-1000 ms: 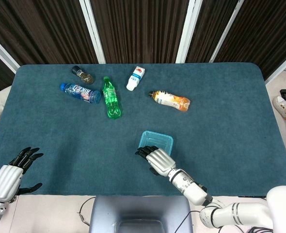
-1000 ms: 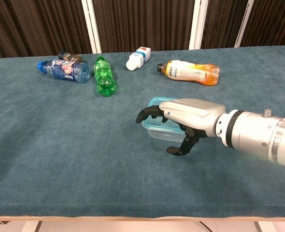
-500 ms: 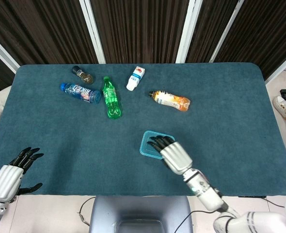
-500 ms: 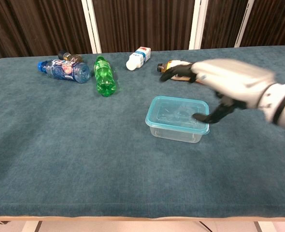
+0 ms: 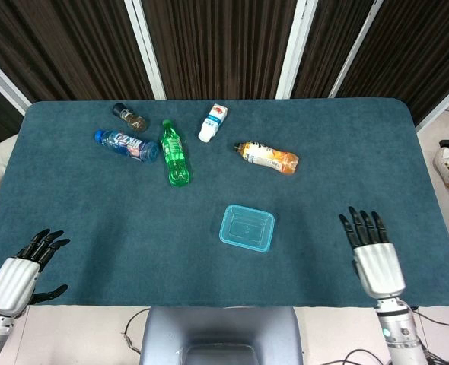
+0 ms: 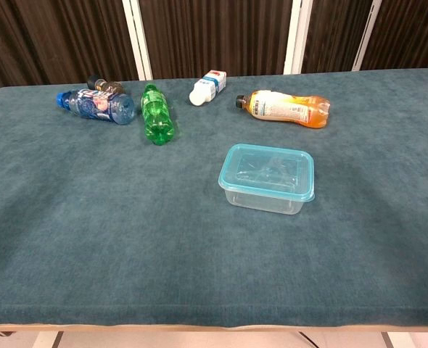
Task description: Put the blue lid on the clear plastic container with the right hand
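The clear plastic container stands near the middle of the table with the blue lid lying on top of it. My right hand hovers at the front right of the table, well to the right of the container, fingers spread and empty. My left hand hovers at the front left corner, fingers apart, holding nothing. Neither hand shows in the chest view.
Lying at the back of the blue table are a blue bottle, a green bottle, a small dark jar, a white bottle and an orange bottle.
My right hand has lifted off the lidded container and swung away to the front right of the table, leaving the chest view. The left hand stayed put.
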`<state>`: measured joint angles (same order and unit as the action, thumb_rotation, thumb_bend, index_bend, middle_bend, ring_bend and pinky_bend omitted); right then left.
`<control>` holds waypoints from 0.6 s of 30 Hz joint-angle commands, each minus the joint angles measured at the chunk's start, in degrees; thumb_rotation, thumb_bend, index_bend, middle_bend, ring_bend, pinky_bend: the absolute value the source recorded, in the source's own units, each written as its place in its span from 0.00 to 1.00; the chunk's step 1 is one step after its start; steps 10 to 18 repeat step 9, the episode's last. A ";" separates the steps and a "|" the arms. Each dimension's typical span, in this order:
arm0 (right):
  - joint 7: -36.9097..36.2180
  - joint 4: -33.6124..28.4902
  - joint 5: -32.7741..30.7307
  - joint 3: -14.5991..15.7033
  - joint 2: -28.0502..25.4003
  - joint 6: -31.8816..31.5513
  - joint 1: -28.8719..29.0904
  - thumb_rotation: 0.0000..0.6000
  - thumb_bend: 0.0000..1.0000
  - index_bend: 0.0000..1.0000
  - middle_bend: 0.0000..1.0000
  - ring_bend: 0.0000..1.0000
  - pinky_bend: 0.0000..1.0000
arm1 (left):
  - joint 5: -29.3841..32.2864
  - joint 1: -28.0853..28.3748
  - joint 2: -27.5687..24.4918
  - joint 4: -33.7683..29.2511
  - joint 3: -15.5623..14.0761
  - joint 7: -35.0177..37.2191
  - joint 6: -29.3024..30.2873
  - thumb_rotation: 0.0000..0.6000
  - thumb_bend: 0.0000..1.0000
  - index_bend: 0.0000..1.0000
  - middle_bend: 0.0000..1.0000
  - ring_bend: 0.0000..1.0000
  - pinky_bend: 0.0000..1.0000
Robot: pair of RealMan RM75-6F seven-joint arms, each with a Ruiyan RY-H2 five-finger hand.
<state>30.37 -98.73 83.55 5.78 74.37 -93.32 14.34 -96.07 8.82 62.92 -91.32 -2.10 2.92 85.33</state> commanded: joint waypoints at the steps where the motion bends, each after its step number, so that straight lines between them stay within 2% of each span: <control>1: -4.56 2.06 -1.08 0.00 -2.00 0.14 -2.49 1.00 0.31 0.00 0.00 0.00 0.00 | 0.11 -0.12 0.45 0.04 0.20 -0.78 0.25 1.00 0.50 0.21 0.12 0.08 0.35; 18: -6.49 2.86 -1.01 -1.14 -2.52 2.48 -3.73 1.00 0.31 0.00 0.00 0.00 0.00 | 0.19 -0.20 0.90 0.25 0.49 -1.22 0.63 1.00 0.50 0.21 0.11 0.08 0.35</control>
